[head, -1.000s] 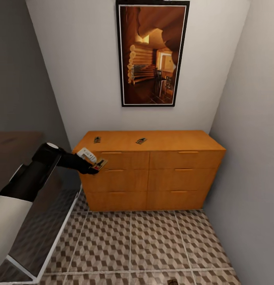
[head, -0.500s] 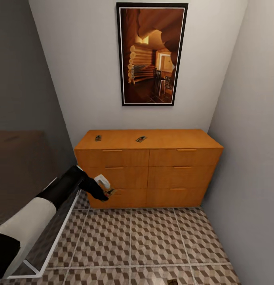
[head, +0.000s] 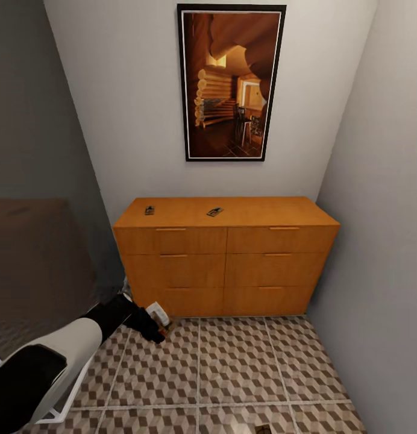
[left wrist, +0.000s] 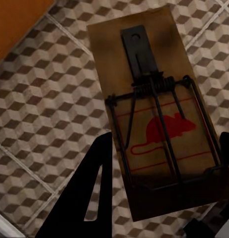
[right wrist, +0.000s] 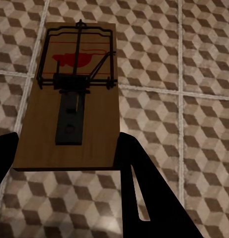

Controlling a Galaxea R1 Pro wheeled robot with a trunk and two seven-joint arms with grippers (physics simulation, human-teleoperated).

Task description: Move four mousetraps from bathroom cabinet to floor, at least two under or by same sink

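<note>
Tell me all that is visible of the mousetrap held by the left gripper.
The mousetrap is a flat tan-brown wooden board with a red mouse printed on it. Dark metal parts sit on top: a flat plate, a coil spring and wire bars. The left gripper is shut on one end of it, a dark finger at each side. It hangs low over the cube-patterned floor, near the left bottom corner of the cabinet. Whether it touches the tiles is unclear.
</note>
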